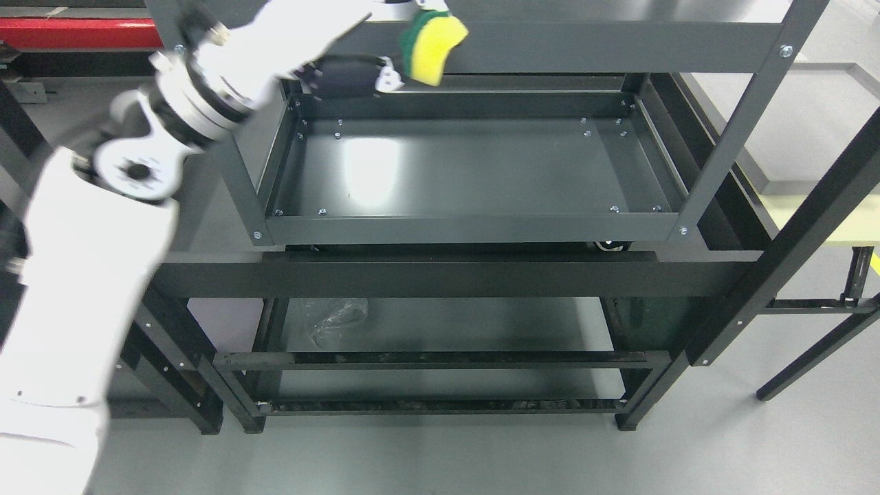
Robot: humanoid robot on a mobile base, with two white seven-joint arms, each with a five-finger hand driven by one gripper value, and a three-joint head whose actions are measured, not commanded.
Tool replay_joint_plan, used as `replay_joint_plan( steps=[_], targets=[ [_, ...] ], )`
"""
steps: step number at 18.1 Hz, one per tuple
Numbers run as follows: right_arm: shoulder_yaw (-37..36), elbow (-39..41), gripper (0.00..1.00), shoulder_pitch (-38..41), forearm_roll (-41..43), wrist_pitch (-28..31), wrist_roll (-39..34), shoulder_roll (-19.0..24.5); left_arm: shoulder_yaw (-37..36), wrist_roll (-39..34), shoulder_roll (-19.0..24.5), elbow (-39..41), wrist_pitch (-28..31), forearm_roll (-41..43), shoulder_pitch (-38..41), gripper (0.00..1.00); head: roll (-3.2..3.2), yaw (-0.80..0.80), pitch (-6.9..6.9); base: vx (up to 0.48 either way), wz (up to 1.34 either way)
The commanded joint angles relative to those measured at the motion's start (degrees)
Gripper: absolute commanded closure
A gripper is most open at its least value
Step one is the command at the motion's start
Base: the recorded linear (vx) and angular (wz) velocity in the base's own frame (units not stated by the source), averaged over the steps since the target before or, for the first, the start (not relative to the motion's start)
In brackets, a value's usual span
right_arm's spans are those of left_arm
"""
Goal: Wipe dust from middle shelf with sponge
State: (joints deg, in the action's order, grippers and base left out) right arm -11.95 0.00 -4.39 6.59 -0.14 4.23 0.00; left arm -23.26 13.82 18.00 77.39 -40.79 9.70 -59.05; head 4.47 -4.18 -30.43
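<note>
My left arm rises from the lower left to the top of the picture. Its hand (pixel 395 20) is shut on a yellow sponge with a green scrub side (pixel 433 45), held in front of the front rail of the upper shelf (pixel 619 45). The hand's fingers are partly cut off by the top edge. Below the sponge lies the dark grey tray shelf (pixel 467 172), bare inside, with a glare patch on its left part. The sponge is above this shelf, not touching it. My right hand does not show.
Dark uprights (pixel 749 117) frame the cart on the right. A black crossbar (pixel 440 275) runs in front below the tray. A crumpled clear plastic bag (pixel 337 317) lies on the lowest level. Another black frame (pixel 811 227) and a pale table (pixel 825 206) stand at the right.
</note>
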Motion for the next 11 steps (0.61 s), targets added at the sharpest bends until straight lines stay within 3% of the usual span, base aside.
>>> replay_joint_plan(
  steps=[1, 4, 7, 9, 11],
  targets=[
    [0.0, 1.0, 0.00, 0.0, 0.0, 4.2, -0.1, -1.0, -12.1, -8.1, -17.0, -4.9, 3.0, -7.8, 13.7, 0.91, 0.00, 0.00, 0.00, 0.000, 0.00],
    [0.0, 1.0, 0.00, 0.0, 0.0, 4.2, -0.1, -1.0, -18.6, -8.3, -17.0, -4.6, 4.4, -13.3, 24.9, 0.81, 0.00, 0.00, 0.00, 0.000, 0.00],
    [0.0, 1.0, 0.00, 0.0, 0.0, 4.2, -0.1, -1.0, -17.8, -12.7, -17.0, -4.4, 4.8, -13.7, 31.9, 0.85, 0.00, 0.00, 0.00, 0.000, 0.00],
    [0.0, 1.0, 0.00, 0.0, 0.0, 4.2, -0.1, -1.0, -9.7, -19.2, -17.0, -4.3, 5.0, -13.7, 34.2, 1.00, 0.00, 0.00, 0.00, 0.000, 0.00],
    [0.0, 1.0, 0.00, 0.0, 0.0, 4.2, -0.1, -1.0, -0.2, -19.9, -17.0, -3.9, 5.0, -13.7, 35.0, 1.00, 0.00, 0.00, 0.00, 0.000, 0.00]
  ],
)
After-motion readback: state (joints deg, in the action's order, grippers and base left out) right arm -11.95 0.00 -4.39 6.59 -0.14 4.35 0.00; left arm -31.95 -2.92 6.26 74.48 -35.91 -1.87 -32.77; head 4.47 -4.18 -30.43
